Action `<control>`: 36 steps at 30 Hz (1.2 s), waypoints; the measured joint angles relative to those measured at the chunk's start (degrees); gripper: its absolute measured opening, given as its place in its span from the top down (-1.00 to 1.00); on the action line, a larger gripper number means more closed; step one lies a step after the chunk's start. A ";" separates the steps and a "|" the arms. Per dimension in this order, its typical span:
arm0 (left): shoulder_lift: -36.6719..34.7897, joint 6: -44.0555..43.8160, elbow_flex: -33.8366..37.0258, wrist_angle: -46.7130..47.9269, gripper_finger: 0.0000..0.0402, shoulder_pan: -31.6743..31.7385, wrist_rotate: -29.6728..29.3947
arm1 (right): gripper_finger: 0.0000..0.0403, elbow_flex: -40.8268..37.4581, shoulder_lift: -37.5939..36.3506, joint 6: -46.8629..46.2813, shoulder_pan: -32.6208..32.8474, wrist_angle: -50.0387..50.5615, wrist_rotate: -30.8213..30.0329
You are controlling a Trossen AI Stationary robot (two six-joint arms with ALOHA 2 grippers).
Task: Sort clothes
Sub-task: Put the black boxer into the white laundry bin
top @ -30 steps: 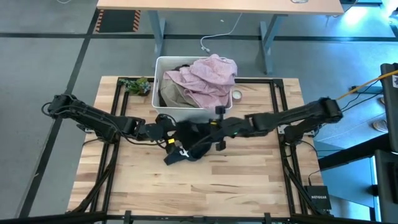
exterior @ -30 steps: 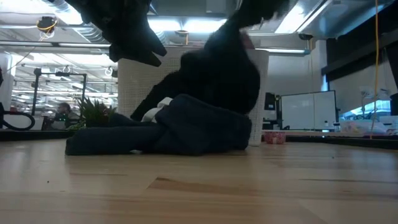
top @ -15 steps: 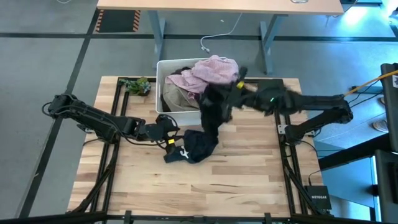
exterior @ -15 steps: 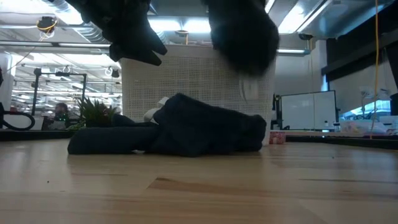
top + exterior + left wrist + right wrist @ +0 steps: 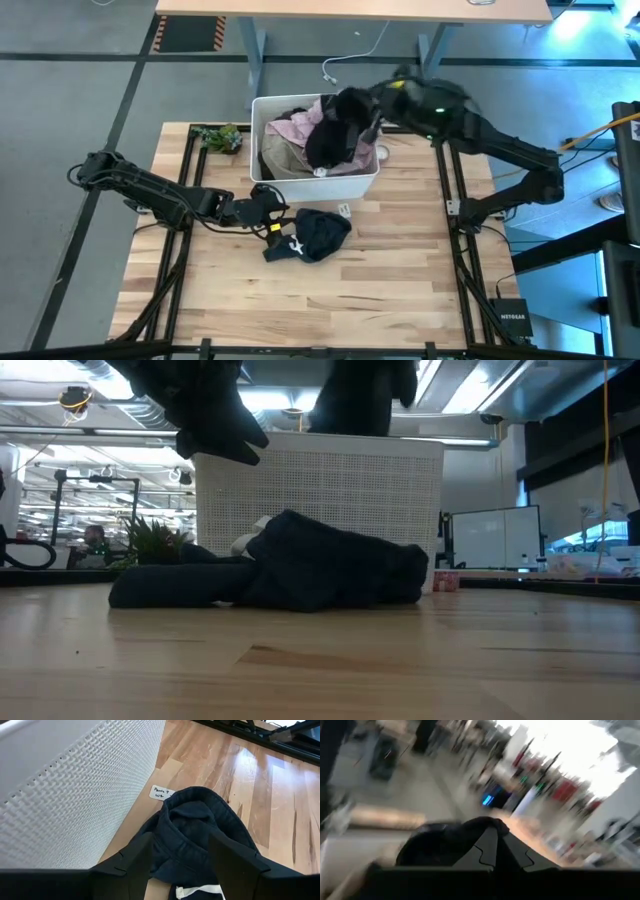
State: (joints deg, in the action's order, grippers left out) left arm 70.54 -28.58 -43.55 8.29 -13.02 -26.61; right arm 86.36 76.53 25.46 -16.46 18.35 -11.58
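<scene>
On the pale wooden counter (image 5: pixel 380 290), the right end effector (image 5: pixel 372 112), clamped on a limp black garment (image 5: pixel 335 135) over the white perforated plastic bin (image 5: pixel 325 182) at 12 o'clock, could snag it on the rim, while the left end effector (image 5: pixel 268 205), fingers apart, waits beside the black logo garment (image 5: pixel 315 235) mid-counter.

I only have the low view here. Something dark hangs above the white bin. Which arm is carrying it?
Observer: The right gripper, shut on a black garment over the bin.
Operator: What's already in the bin?
Observer: A pink garment and an olive one.
Operator: And the left arm?
Observer: The left gripper is open over the dark garment on the table, which has a white drawstring.
</scene>
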 joint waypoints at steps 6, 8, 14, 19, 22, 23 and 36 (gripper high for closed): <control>0.00 -0.16 0.00 -0.49 0.07 0.00 -0.04 | 0.93 -4.85 5.68 -3.76 -1.76 4.44 0.90; 0.00 -0.06 0.00 -0.37 0.07 0.00 -0.04 | 0.93 -5.81 7.93 -4.95 -1.65 6.07 0.73; 0.00 0.02 0.00 -0.10 0.07 0.00 -0.04 | 0.65 -5.92 12.83 -6.39 -1.59 7.82 0.66; 0.00 0.02 0.00 0.18 0.07 0.00 -0.01 | 0.21 -3.46 12.56 -5.70 -1.56 11.48 -1.29; 0.00 0.02 0.00 0.13 0.07 0.00 0.00 | 0.01 1.30 11.34 -5.89 -1.56 16.25 -0.83; 0.00 0.02 0.00 0.14 0.07 0.00 -0.02 | -0.04 3.02 10.96 -6.20 -1.56 17.86 -0.55; 0.00 -0.79 -0.02 -0.16 0.07 0.00 -0.02 | -0.17 14.58 10.60 -13.29 -1.56 25.59 3.94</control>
State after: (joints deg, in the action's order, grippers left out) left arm 70.54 -29.37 -43.57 8.13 -13.02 -26.63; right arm 100.94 87.13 12.16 -18.02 43.94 -7.63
